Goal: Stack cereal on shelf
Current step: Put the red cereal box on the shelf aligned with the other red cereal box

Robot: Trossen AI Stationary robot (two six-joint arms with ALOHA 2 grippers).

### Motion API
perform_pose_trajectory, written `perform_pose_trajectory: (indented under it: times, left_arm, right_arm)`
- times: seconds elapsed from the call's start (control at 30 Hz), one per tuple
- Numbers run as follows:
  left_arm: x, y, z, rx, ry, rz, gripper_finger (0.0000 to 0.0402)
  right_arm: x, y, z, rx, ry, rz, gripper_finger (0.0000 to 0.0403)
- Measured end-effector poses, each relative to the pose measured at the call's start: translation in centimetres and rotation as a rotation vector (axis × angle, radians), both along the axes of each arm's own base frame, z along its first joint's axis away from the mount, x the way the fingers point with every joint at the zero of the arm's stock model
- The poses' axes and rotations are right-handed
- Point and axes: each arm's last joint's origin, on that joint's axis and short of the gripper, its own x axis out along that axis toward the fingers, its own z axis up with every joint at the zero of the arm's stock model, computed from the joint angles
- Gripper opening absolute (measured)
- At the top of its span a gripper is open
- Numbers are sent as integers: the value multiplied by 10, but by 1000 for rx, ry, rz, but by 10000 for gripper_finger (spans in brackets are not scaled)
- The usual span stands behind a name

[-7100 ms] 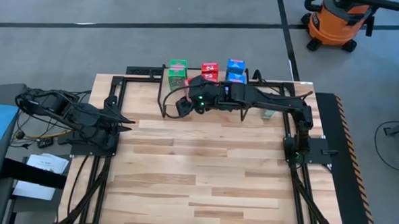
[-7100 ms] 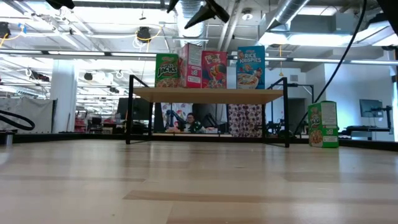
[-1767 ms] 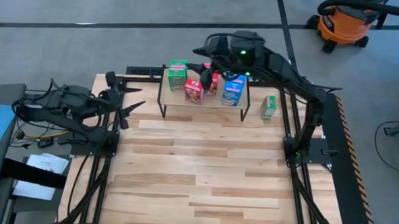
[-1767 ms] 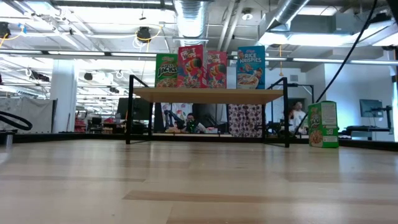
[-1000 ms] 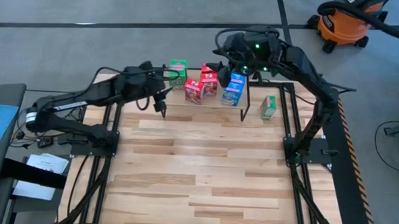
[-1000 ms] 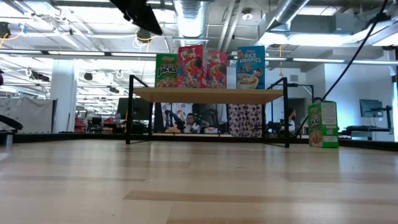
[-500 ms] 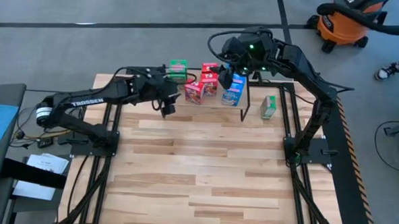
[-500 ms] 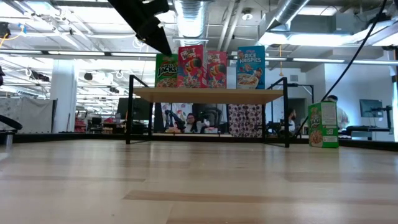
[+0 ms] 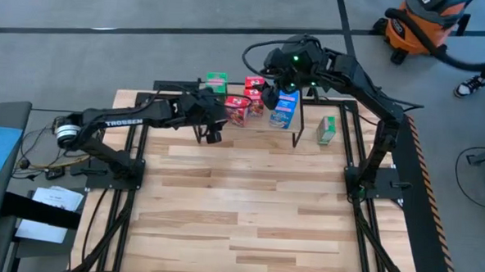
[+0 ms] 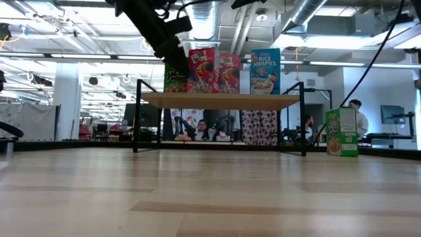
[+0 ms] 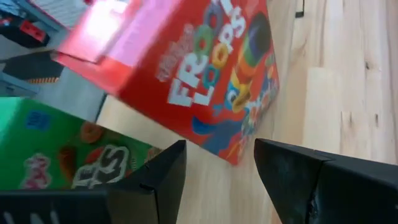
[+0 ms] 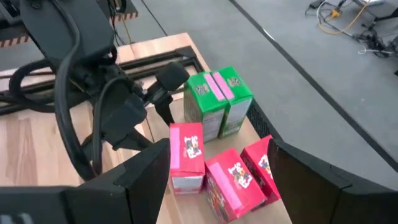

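Cereal: 3 red boxes point(image 12: 186, 155), 3 green boxes point(image 12: 217, 102), blue boxes point(image 9: 283, 111) – qty unclear. 1 shelf point(image 10: 220, 101).

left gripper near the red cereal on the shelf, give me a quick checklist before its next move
1. Left gripper open with nothing between the fingers: ok.
2. Front red box lined up ahead of the gap: ok.
3. Front red box upright on the shelf: ok, standing in the low view.
4. Clearance from the green boxes beside it: cannot tell, they stand close.
5. Right gripper clear of the left arm's path: not ok, it hangs open over the same red boxes.
6. Loose green box on the table right of the shelf: ok, away from both arms.
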Motion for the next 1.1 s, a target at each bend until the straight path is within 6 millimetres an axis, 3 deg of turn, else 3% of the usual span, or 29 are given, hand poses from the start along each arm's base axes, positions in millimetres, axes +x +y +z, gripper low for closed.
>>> perform_pose_trajectory:
  times: [0.7,1.1]
  left_arm:
    - [6,-5,-3,-83,-44,-79,170]
    - [0,-8,4,-45,-41,-17,156]
  right_arm:
    - [-1,-1,0,0,-1,-3,291]
    - [-1,-1,0,1,-2,-4,291]
